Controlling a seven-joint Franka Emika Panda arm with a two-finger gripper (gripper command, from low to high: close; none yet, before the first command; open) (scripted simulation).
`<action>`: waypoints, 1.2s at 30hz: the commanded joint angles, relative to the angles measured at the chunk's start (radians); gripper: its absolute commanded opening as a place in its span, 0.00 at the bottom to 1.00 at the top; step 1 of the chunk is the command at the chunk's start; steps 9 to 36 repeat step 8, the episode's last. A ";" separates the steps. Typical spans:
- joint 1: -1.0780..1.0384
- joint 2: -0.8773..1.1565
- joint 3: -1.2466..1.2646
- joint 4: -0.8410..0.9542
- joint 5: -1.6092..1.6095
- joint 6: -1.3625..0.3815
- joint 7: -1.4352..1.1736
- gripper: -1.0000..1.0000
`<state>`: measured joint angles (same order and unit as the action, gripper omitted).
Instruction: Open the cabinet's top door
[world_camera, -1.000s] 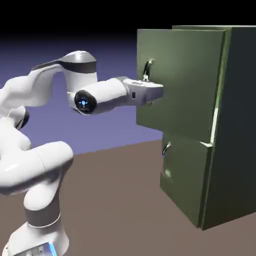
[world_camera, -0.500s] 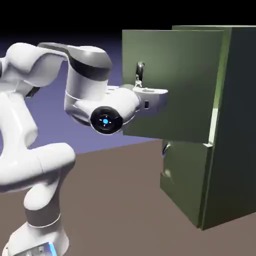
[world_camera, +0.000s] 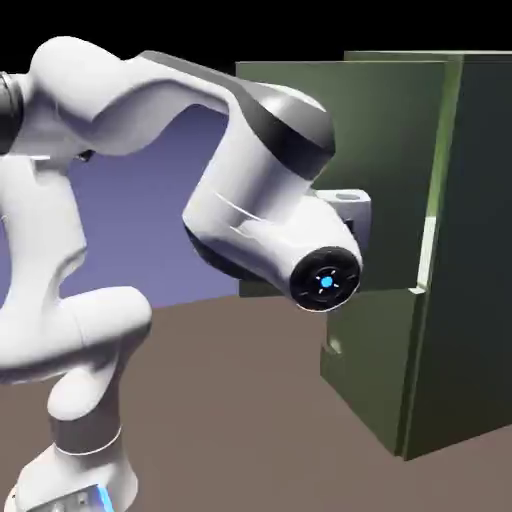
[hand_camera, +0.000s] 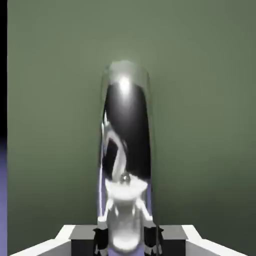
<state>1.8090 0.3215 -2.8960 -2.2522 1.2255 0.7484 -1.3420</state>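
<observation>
The top door (world_camera: 390, 150), flat olive-green, is standing ajar; the tool (hand_camera: 126, 235) is clenching its shiny curved handle (hand_camera: 126, 135), the arm (world_camera: 260, 210) blocking the cabinet (world_camera: 470, 300).

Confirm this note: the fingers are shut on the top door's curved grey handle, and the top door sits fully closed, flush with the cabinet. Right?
Not quite. The fingers are shut on the handle, but the top door is not closed: the exterior view shows it swung out from the cabinet, with a bright gap at its hinge side.
</observation>
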 joint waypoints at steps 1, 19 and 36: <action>0.006 -0.036 -0.001 0.036 -0.023 -0.014 -0.010 0.00; 0.031 -0.202 0.002 0.211 -0.120 -0.086 -0.045 1.00; 0.031 -0.202 0.002 0.211 -0.120 -0.086 -0.045 1.00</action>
